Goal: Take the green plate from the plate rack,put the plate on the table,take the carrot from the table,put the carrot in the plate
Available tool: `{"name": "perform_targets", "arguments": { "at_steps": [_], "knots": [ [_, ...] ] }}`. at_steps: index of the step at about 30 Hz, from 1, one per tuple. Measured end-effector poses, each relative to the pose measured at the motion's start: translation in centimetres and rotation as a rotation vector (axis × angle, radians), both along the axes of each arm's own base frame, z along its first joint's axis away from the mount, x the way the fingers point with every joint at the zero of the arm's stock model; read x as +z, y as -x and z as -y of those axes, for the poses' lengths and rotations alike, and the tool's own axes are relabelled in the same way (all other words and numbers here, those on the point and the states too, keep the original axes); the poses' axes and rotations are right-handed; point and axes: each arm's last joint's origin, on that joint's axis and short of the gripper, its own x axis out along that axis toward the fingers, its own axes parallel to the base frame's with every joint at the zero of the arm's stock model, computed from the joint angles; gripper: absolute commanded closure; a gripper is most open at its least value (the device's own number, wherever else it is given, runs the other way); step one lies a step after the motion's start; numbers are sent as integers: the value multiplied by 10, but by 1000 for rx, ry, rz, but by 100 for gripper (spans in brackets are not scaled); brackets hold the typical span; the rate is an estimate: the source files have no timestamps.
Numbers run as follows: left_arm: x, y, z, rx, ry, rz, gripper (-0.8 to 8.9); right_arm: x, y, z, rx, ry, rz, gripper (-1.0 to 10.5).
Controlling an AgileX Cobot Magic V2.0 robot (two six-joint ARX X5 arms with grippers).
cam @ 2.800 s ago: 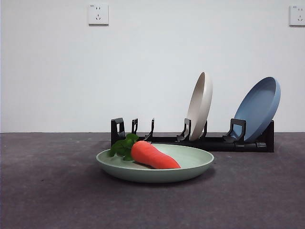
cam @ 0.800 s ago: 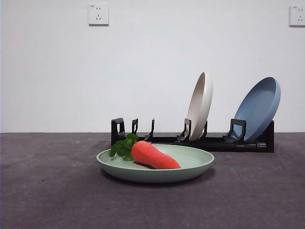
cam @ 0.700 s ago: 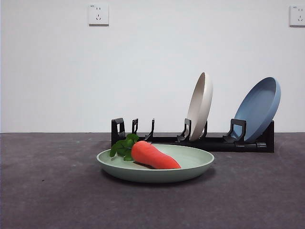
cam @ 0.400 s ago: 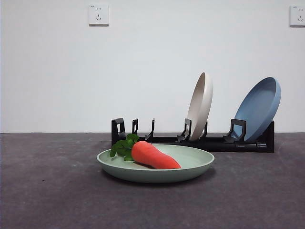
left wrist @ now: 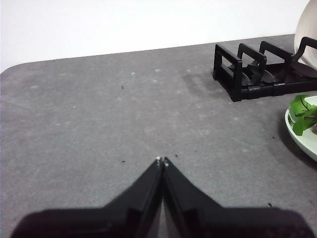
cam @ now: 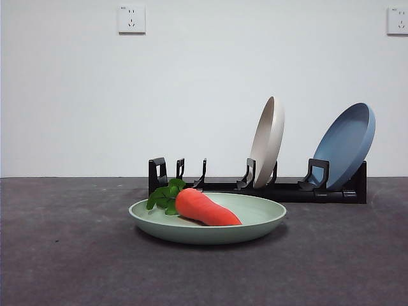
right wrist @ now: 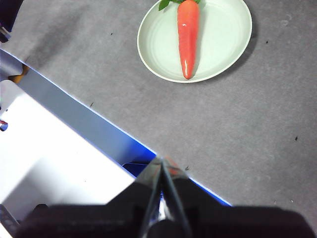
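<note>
The carrot (cam: 207,208) lies in the green plate (cam: 255,224) on the bench (cam: 64,255); the task seems done. Left pincer (left wrist: 161,159) and right pincer (right wrist: 161,159) are both closed, empty.

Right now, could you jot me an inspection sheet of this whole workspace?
Surface: dark grey table, a few specks.
Job's things: carrot lies in the green plate, flat before the plate rack.
Clutter: cream plate and blue plate lean in the rack.
Grippers: left gripper and right gripper shut, empty, away from the plate.
Cables: nothing seen.
Surroundings: white wall, two sockets.
</note>
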Motion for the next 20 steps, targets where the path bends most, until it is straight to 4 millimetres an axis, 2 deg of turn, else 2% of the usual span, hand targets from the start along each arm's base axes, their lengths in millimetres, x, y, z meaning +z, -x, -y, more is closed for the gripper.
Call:
{"name": "perform_targets", "arguments": {
  "at_steps": [17, 20],
  "knots": [
    [0, 0, 0, 0, 0, 0, 816, 0, 0, 1, -4, -1, 3, 945],
    [0, 0, 0, 1, 0, 0, 816, 3, 0, 7, -43, 1, 63, 945]
  ]
}}
